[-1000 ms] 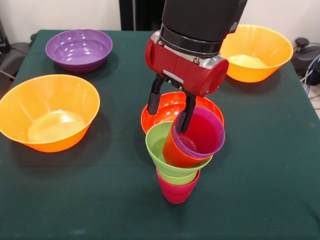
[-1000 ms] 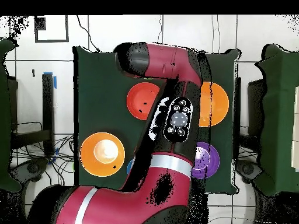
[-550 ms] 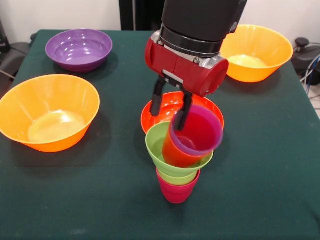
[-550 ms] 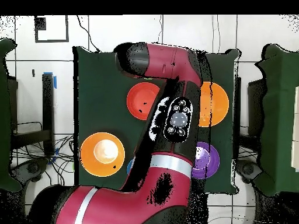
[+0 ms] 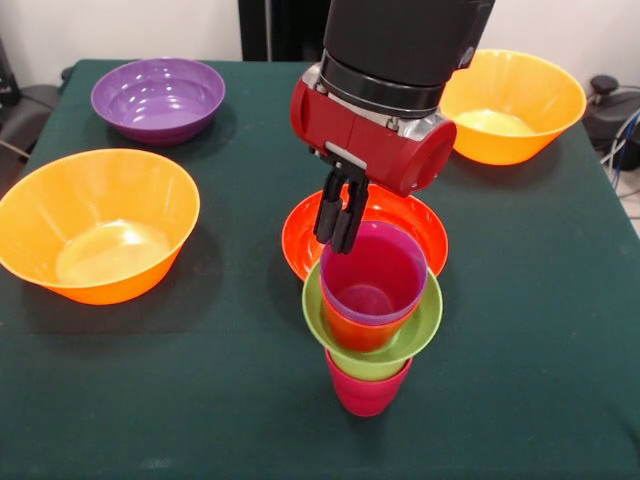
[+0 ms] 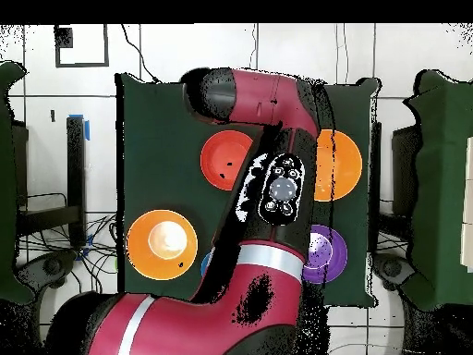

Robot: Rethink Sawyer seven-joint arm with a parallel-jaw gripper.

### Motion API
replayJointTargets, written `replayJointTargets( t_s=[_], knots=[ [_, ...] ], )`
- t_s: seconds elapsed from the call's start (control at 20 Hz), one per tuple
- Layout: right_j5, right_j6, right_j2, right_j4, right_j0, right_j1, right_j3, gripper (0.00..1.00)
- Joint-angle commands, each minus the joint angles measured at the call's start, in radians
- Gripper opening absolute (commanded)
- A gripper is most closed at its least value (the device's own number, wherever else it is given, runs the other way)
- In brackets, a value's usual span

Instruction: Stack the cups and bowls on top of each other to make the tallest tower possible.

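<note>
purple cup now upright, was tilted, gripper closed on its rim, at tower's 11 o'clock, red-orange bowl behind, table centre

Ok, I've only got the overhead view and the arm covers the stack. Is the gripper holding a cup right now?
Observer: Yes. In the front view the gripper is shut on the far rim of the purple cup.
Operator: Where is that cup sitting?
Observer: Nested in the orange-red cup, which sits in the lime green cup, on the crimson cup.
Operator: Is it leaning?
Observer: The tower stands about upright, in front of the red-orange bowl.
</note>
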Motion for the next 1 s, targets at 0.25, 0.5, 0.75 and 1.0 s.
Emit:
replayJointTargets(
  t_s=[0.25,0.5,0.75,1.0],
  knots=[
    [0.108,-0.11,0.068,-0.076,0.005,0.025,-0.01,0.0],
    [0.104,-0.105,0.067,-0.074,0.006,0.022,-0.004,0.0],
    [0.118,-0.097,0.063,-0.071,0.013,0.014,-0.001,0.0],
    [0.124,-0.106,0.072,-0.064,0.008,0.005,-0.002,0.0]
  ],
)
